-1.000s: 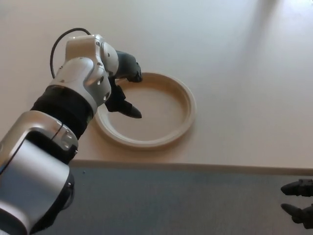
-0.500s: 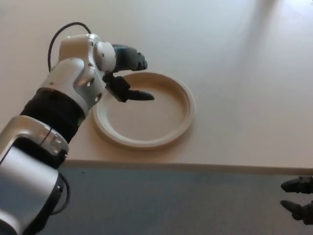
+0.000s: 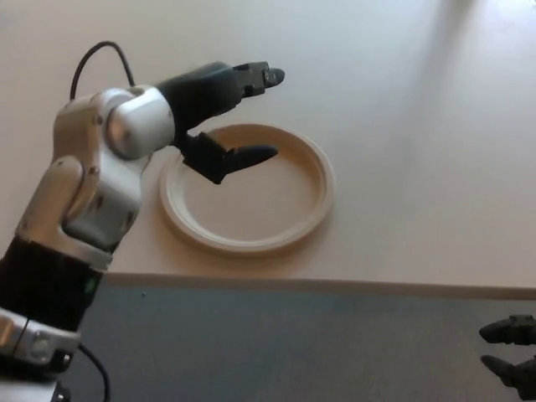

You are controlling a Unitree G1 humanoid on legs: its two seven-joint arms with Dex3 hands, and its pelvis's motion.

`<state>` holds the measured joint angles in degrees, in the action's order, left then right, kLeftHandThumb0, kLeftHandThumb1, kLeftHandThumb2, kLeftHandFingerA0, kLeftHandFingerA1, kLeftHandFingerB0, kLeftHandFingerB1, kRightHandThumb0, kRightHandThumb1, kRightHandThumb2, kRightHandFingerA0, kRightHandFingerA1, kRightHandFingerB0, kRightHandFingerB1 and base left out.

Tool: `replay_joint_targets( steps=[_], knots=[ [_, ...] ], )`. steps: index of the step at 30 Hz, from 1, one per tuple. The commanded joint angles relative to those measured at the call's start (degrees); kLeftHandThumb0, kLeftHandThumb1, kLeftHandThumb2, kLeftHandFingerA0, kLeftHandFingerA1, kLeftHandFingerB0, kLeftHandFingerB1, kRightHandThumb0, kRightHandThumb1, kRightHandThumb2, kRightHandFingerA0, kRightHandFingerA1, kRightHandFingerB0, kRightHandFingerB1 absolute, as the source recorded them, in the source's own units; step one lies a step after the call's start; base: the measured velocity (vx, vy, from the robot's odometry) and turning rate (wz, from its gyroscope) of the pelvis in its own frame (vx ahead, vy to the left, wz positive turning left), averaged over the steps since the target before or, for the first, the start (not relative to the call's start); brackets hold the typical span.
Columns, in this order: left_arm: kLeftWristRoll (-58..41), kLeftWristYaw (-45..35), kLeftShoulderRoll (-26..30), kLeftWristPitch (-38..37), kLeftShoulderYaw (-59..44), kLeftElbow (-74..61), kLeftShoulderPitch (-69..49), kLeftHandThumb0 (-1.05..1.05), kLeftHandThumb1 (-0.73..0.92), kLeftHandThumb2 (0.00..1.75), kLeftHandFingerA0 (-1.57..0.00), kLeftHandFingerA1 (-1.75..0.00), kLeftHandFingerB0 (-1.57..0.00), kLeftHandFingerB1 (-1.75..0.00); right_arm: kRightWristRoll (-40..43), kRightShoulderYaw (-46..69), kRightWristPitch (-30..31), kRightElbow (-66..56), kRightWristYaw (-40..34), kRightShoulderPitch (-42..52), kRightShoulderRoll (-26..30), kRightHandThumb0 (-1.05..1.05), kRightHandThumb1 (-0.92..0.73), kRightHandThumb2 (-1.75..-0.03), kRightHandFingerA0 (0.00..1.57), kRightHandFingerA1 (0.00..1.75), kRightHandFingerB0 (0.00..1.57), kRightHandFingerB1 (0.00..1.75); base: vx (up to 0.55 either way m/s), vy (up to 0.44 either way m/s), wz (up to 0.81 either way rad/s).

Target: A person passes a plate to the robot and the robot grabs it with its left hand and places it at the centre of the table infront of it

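Cream-coloured and round, the plate [image 3: 251, 188] lies flat on the pale bench [image 3: 402, 126], close to its near edge. Above the plate's far left rim hangs the left robot hand [image 3: 226, 113], empty, its black fingers [image 3: 251, 77] spread apart from the thumb and clear of the plate. Only the fingertips of the right robot hand [image 3: 509, 350] show at the lower right corner, and they are apart.

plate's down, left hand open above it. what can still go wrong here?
1. The left hand hangs open above the plate; a low thumb or fingers could clip the raised rim and drag it on retreat.
2. The plate sits toward the table's near edge, so a nudge toward the robot might push it off.
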<state>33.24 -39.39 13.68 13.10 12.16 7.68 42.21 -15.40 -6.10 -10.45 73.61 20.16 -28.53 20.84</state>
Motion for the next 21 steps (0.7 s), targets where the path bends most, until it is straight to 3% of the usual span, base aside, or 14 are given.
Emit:
replay_joint_targets(
  steps=[1,2,3,4,8,9,10,12,16,17,18,19,20,21],
  knots=[
    [-20.0,0.8,1.7,-13.4,-25.5,-46.5,-39.3,-0.9,0.69,1.05,-0.08,-0.36,-0.08,-0.18,-1.1,-1.5,-2.2,0.5,-2.0,10.6,0.5,-0.77,-0.53,-0.93,0.31,0.62,0.15,0.49,0.0,0.0,0.0],
    [-21.3,0.1,1.3,-14.6,-26.3,-47.7,-43.5,-0.87,0.67,1.03,-0.07,-0.37,-0.09,-0.21,-0.9,-1.4,-2.2,0.5,-1.7,11.7,0.4,-0.76,-0.69,-0.61,0.33,0.62,0.19,0.42,0.0,0.0,0.0],
    [-22.0,-0.3,1.2,-15.2,-26.7,-48.3,-45.8,-0.87,0.67,1.03,-0.07,-0.37,-0.09,-0.21,-0.7,-1.3,-2.1,0.5,-1.5,12.2,0.4,-0.76,-0.69,-0.61,0.33,0.62,0.19,0.42,0.0,0.0,0.0],
    [-22.8,-0.6,1.2,-17.4,-26.9,-48.0,-49.7,-0.84,0.66,1.03,-0.05,-0.42,-0.02,-0.29,-0.7,-1.3,-2.2,0.5,-1.6,13.3,0.3,-0.75,-0.53,-0.93,0.36,0.64,0.14,0.49,0.0,0.0,0.0],
    [-23.3,-0.9,2.1,-22.8,-26.8,-45.0,-60.8,-0.83,0.65,0.95,-0.2,-0.45,-0.1,-0.38,-1.1,-1.9,-2.5,0.6,-2.6,16.5,0.2,-0.74,-0.54,-0.93,0.29,0.62,0.13,0.48,0.0,0.0,0.0],
    [-23.1,-1.5,2.3,-22.0,-26.8,-43.4,-63.7,-0.8,0.75,0.63,-0.59,-0.41,-0.37,-0.33,-1.6,-2.3,-2.8,0.7,-3.2,17.3,0.2,-0.77,-0.56,-0.95,0.32,0.61,0.13,0.48,0.0,0.0,0.0],
    [-22.8,-2.0,2.3,-20.9,-26.8,-42.4,-66.2,-0.8,0.75,0.63,-0.59,-0.41,-0.37,-0.33,-2.2,-2.9,-3.0,0.7,-4.0,18.1,0.3,-0.77,-0.56,-0.95,0.32,0.61,0.13,0.48,0.0,0.0,0.0],
    [-22.1,-1.5,3.9,-24.4,-26.6,-37.9,-68.7,-0.76,0.65,1.01,-0.88,-0.64,-0.46,-0.52,-2.5,-3.2,-2.9,0.8,-4.7,18.9,0.0,-0.76,-0.55,-0.94,0.31,0.61,0.13,0.47,0.0,0.0,0.0],
    [-23.0,-2.6,5.6,-25.5,-26.5,-32.7,-71.9,-0.75,0.63,0.98,-0.92,-0.67,-0.52,-0.54,-2.0,-3.3,-3.1,0.7,-3.9,19.9,-0.1,-0.77,-0.56,-0.94,0.29,0.6,0.13,0.47,0.0,0.0,0.0],
    [-23.3,-2.7,5.8,-25.7,-26.6,-30.0,-72.5,-0.8,0.66,0.7,-0.9,-0.55,-0.53,-0.43,-1.7,-3.2,-3.1,0.7,-3.6,20.0,-0.1,-0.76,-0.56,-0.94,0.27,0.6,0.12,0.47,0.0,0.0,0.0],
    [-23.5,-2.4,6.0,-26.6,-26.6,-27.5,-72.8,-0.8,0.66,0.7,-0.9,-0.55,-0.53,-0.43,-1.5,-3.0,-2.9,0.7,-3.4,20.1,-0.1,-0.76,-0.56,-0.94,0.27,0.6,0.12,0.47,0.0,0.0,0.0],
    [-23.3,-1.9,6.2,-27.1,-26.5,-26.1,-72.9,-0.81,0.65,0.69,-0.92,-0.56,-0.52,-0.42,-1.2,-2.9,-2.9,0.7,-3.4,20.2,-0.1,-0.75,-0.71,-0.62,0.32,0.56,0.17,0.37,0.0,0.0,0.0],
    [-23.2,-1.4,6.4,-27.4,-26.3,-24.9,-72.9,-0.81,0.65,0.69,-0.92,-0.56,-0.52,-0.42,-1.0,-2.7,-3.0,0.7,-3.4,20.4,-0.1,-0.75,-0.71,-0.62,0.32,0.56,0.17,0.37,0.0,0.0,0.0],
    [-22.6,0.2,6.0,-28.2,-26.0,-20.6,-72.4,-0.81,0.6,0.68,-0.72,-0.51,-0.42,-0.39,-1.4,-3.1,-2.5,0.8,-3.7,20.3,-0.1,-0.77,-0.56,-0.94,0.28,0.6,0.12,0.47,0.0,0.0,0.0]
  ],
)
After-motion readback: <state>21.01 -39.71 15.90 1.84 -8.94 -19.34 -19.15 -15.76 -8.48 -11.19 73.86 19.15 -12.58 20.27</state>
